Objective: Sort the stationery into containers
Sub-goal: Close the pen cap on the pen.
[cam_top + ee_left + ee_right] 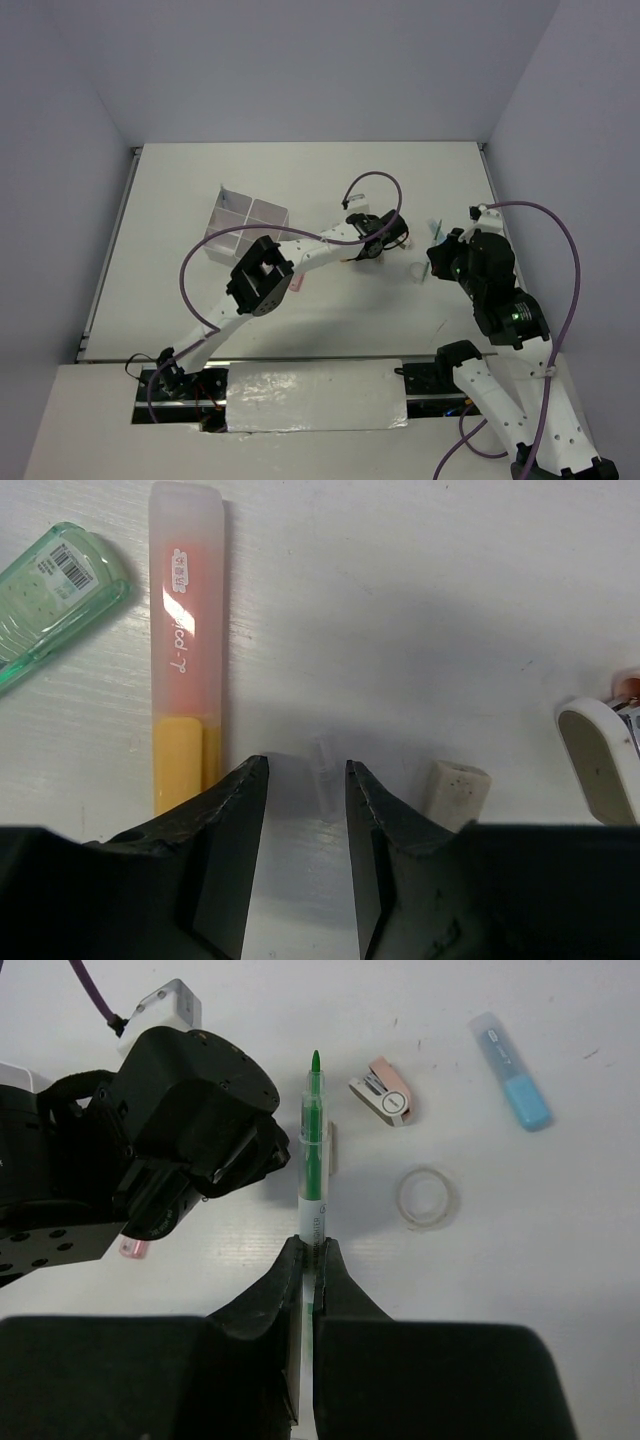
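Two grippers crowd one patch: collision risk.
Green pen (313, 1165), clamped in the closed right gripper (308, 1252), is well apart from the box (226, 206); left gripper (305, 772), jaws parted around a small clear piece (324, 778), works just beside and may knock it.

Bright, even overhead light casts a soft shadow just ahead of the left gripper (305, 768), with a white glare streak on the orange-yellow marker (185, 660) to its left.

White left arm (320, 245), white right arm (510, 410), black joint housings, purple cables (375, 175).
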{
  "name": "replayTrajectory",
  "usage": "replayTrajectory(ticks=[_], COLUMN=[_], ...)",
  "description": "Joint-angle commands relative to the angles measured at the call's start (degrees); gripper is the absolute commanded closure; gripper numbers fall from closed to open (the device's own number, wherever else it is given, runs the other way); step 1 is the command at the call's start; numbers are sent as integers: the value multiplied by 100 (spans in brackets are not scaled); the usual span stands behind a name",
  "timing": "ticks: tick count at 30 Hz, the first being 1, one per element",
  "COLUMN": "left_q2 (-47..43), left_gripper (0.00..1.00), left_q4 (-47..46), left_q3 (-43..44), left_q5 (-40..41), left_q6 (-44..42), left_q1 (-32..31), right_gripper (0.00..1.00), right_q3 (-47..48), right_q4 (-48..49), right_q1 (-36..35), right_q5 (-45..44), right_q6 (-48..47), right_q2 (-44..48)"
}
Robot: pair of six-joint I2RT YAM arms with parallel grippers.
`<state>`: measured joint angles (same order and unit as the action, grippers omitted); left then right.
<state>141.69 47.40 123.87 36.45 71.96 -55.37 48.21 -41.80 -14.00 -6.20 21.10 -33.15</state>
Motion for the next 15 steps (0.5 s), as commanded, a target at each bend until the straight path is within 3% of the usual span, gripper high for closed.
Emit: replayTrajectory(ticks=[1, 5, 6, 11, 14, 15], left_q2=[192, 271, 280, 289, 219, 175], left_gripper=[51, 57, 65, 80, 100, 100], left_q4=[-90, -64, -99, -187, -380, -546], left_q3=[-4, 49, 49, -144, -451, -687], left_q5=[-15, -50, -67, -269, -471, -541], left_q6=[-95, -130, -165, -296, -376, -402], left_q1=[27, 27, 27, 27, 27, 27], right_gripper=[100, 100, 100, 100, 100, 100], right_q3=[31, -4, -13, -22, -83, -92], right_q4=[102, 137, 137, 163, 225, 260], right_q1=[20, 20, 20, 11, 11, 20], right_q5=[66, 75, 75, 154, 293, 381], right_q6=[-106, -115, -106, -115, -115, -124], right_q2=[1, 62, 80, 89, 89, 89])
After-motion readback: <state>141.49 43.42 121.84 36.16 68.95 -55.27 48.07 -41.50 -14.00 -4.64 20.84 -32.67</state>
